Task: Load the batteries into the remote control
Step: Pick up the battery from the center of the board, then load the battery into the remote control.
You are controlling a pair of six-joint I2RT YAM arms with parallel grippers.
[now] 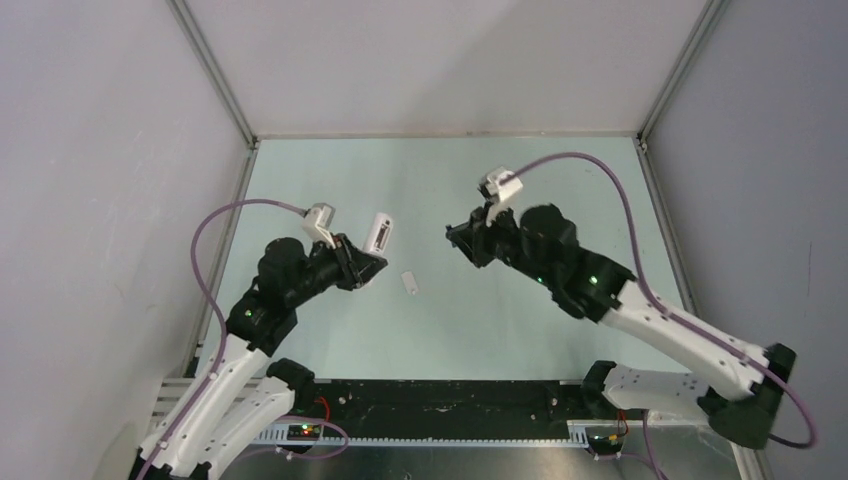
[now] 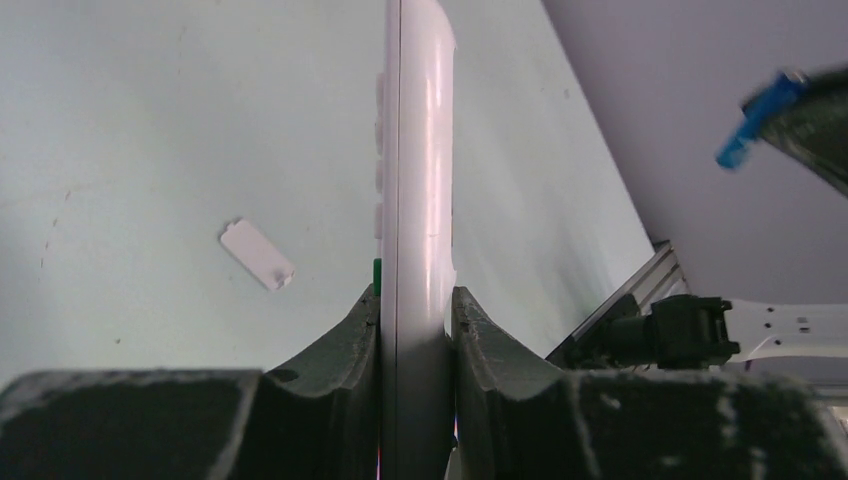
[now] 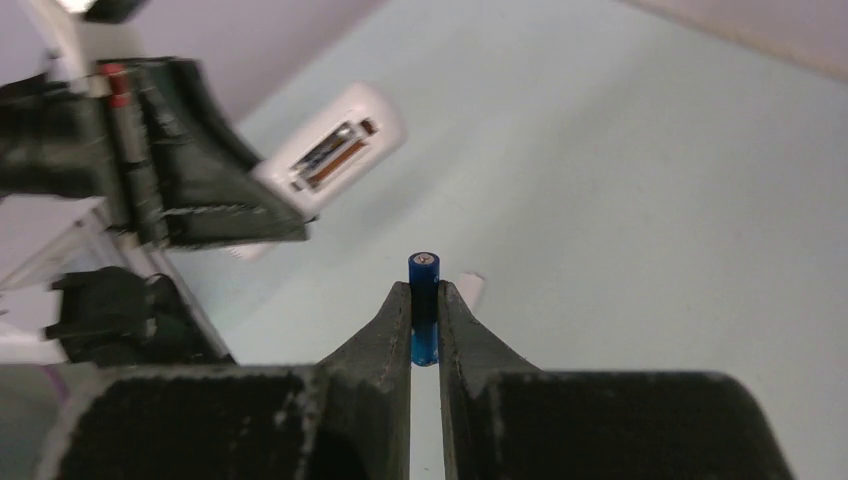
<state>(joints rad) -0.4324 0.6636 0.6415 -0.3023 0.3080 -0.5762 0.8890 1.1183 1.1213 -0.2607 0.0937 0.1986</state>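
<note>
Pale green table [image 1: 520,330], grey walls [image 1: 90,200] on three sides. Remote [image 1: 380,233] is held up off the table, left of centre. One end is clamped in the left gripper [image 1: 368,262] and the other end sticks out past the fingertips, away from the arm bases. The jaws press flat on the remote's front and back. Left wrist view shows it edge-on, with small side buttons and a green one [image 2: 376,272] just above the fingertip. The battery compartment [image 3: 325,160] on the remote's back is open, with metal contacts visible inside, and it faces the right gripper [image 3: 425,290].

Blue battery [image 3: 424,275] is in the air to the right of the remote, apart from it and not touching. It sits across the right gripper's fingertips, which are pinched tight on its sides, and its metal-capped end pokes out beside the tips.

White cover [image 1: 408,283] lies flat on the table, right of the remote on the arm-base side, between the two grippers and touching nothing. Purple cable [image 1: 600,165] loops from the right wrist, well to the right of the remote.
</note>
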